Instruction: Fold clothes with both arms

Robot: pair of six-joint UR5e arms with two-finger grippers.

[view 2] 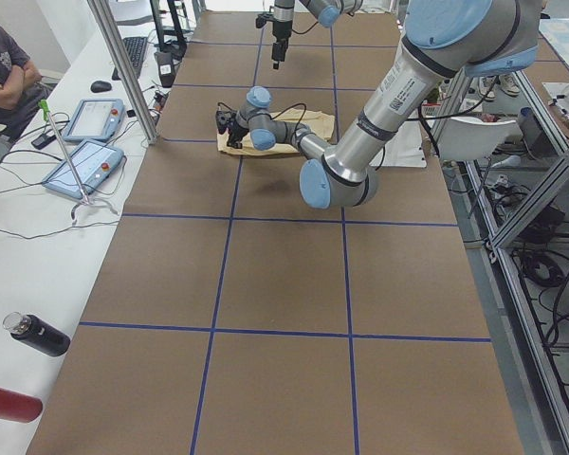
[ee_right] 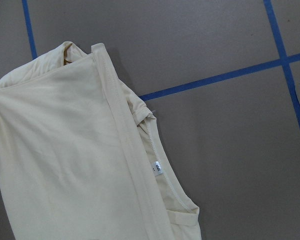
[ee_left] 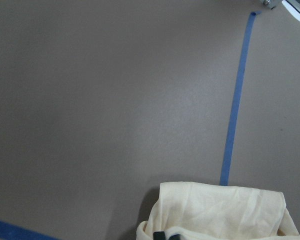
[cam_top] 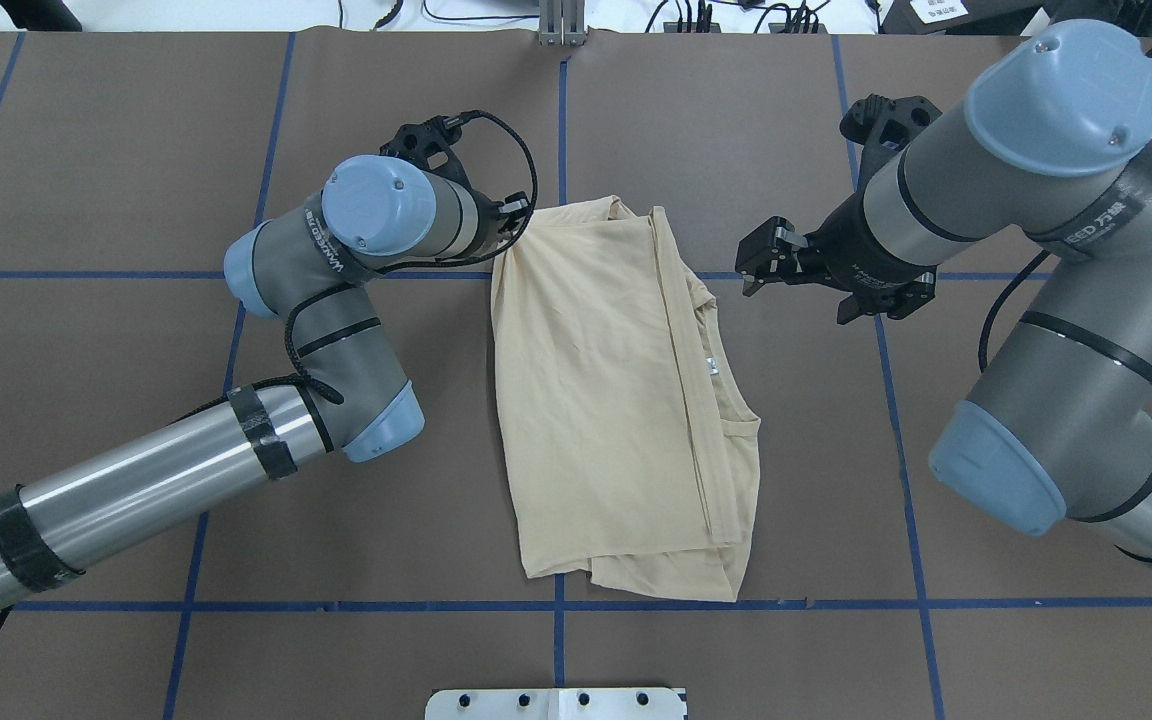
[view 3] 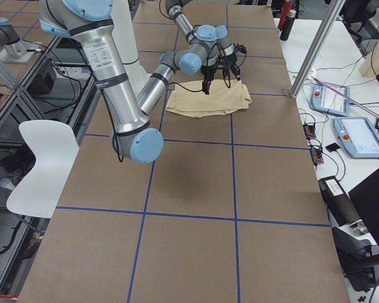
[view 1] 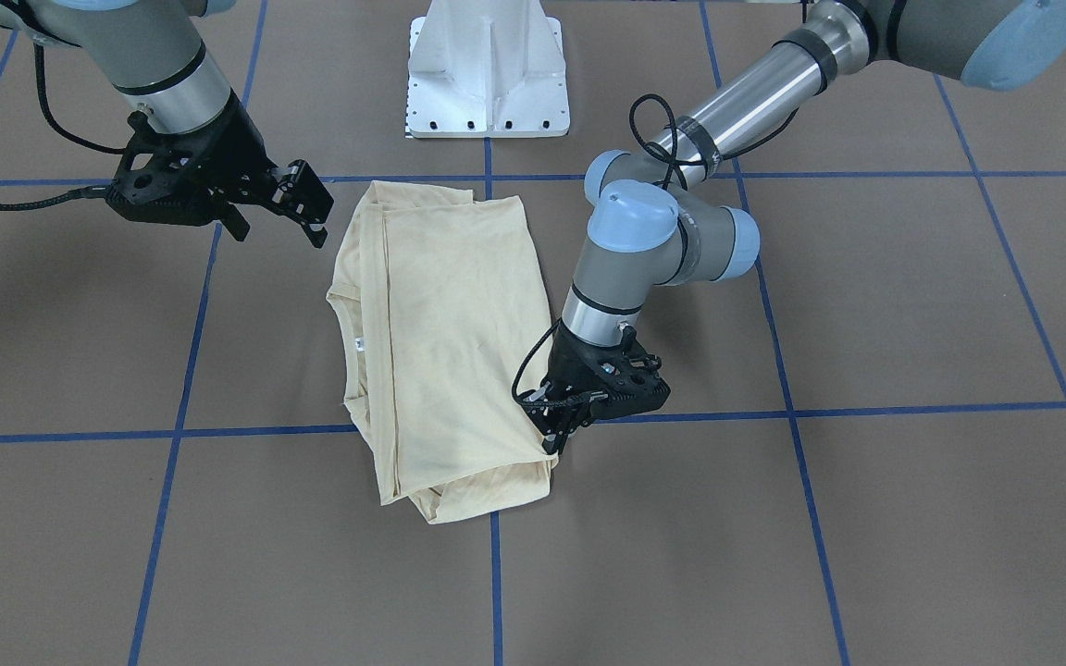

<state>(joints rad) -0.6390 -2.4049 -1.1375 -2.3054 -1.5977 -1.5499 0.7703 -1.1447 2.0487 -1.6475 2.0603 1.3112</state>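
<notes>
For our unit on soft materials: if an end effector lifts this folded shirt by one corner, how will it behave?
The shirt would probably flop and unfold: its layers lie loose, edges wrinkled. It lies thin and flat, so likely light. Pushed, it would probably bunch rather than slide.

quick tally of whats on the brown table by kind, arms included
shirt: 1
robot arms: 2 (left arm, right arm)
white base: 1
total: 4
</notes>
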